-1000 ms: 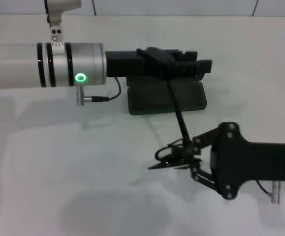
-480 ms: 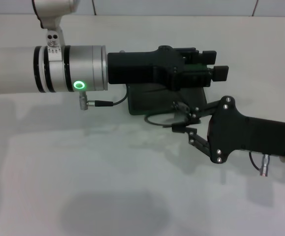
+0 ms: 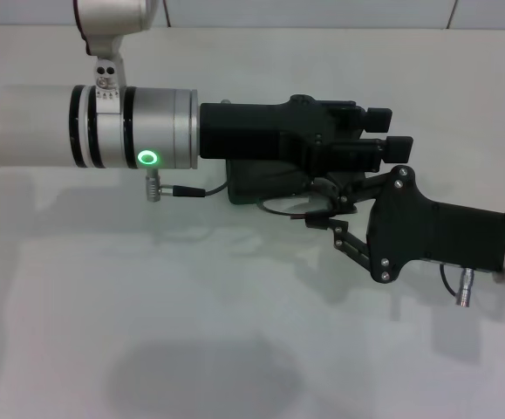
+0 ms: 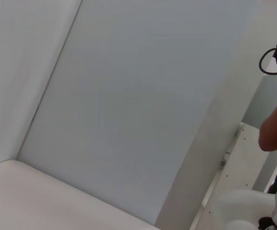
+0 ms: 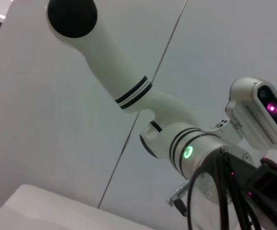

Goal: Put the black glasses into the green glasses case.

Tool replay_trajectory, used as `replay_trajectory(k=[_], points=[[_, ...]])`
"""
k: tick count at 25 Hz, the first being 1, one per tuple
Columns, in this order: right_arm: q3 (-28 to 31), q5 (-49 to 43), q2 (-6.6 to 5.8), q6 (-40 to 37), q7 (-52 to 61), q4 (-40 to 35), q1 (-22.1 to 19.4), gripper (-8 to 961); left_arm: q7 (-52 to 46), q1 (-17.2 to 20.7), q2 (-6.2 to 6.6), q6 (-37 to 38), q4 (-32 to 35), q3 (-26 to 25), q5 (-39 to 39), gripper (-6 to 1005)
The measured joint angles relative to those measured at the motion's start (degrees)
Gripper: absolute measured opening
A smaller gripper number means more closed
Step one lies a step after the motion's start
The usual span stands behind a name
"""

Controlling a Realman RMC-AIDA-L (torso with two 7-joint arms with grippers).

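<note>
Head view: the left gripper reached across from the left and hung over the green glasses case, hiding most of it; its jaws looked spread, two black fingers apart at the tip. The right gripper came in from the right, its jaws pinching the black glasses at the case's near edge, the thin frame loop showing just in front of the case over the white table. I could not tell whether the glasses touched the case.

Left wrist view: mostly white wall and a table corner, with a person's arm at the right edge, neither the case nor this arm's fingers.

Right wrist view: showed the left arm with its green light, and black loops up close that could be frame or cable, I could not tell; the case was not shown.
</note>
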Motion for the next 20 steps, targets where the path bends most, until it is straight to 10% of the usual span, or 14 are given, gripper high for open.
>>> replay_trajectory(k=[13,20], points=[[-0.7,0.1,0.0,7.0,-0.2,-1.3,-0.4,139,2.3,3.0,1.5,-0.6,0.1,-6.8,-0.4,618],[-4.4,1.2,-0.01,28.9,0.6,-16.5,-5.2,141,5.2,7.5,1.45,-0.6,0.1,-20.2,-2.4,618]])
